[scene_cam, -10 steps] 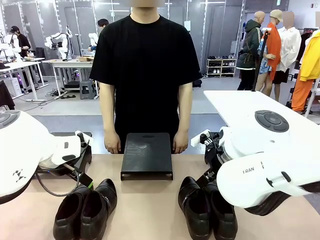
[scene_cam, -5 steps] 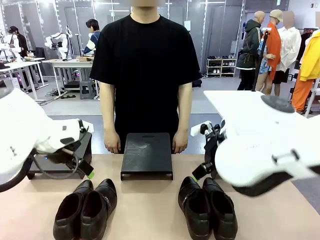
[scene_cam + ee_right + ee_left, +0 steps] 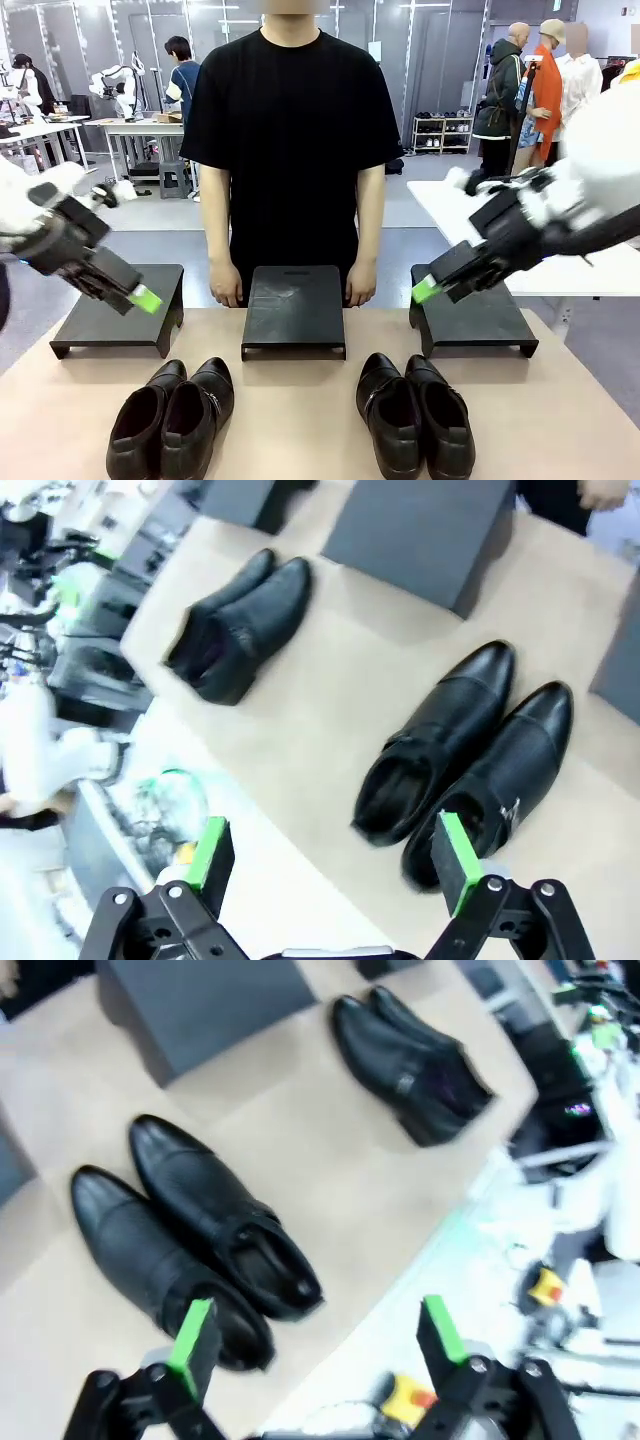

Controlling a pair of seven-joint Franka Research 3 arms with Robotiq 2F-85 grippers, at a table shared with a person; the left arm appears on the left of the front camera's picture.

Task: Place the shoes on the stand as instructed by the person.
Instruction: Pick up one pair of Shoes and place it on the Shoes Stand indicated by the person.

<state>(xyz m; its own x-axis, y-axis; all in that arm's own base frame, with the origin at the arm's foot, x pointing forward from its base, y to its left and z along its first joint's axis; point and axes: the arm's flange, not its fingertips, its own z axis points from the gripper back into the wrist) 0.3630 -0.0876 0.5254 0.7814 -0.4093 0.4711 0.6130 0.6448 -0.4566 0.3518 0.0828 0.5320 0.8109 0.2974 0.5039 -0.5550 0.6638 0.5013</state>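
Two pairs of black glossy shoes lie toes-away on the near half of the table: the left pair [image 3: 175, 410] and the right pair [image 3: 415, 408]. Above the left stand [image 3: 115, 322] hangs my left gripper [image 3: 138, 296]; its wrist view shows it open [image 3: 318, 1332] over the left pair [image 3: 190, 1230], nothing between the fingers. My right gripper [image 3: 430, 288] hangs above the right stand [image 3: 472, 320], also open [image 3: 333, 855], with the right pair [image 3: 460, 745] below it. The person [image 3: 290, 140] stands behind the middle stand [image 3: 294, 310], a hand [image 3: 226, 290] at each side of it.
Three black stands sit in a row across the far half of the table. The tan tabletop [image 3: 290, 420] lies bare between the two pairs. A white table [image 3: 450, 200] stands behind on the right. The far pair [image 3: 410, 1060] also appears in the left wrist view.
Both arms have risen from low beside the shoes and swung outward, uncovering the left and right stands. The shoes and the person's hands have stayed put.
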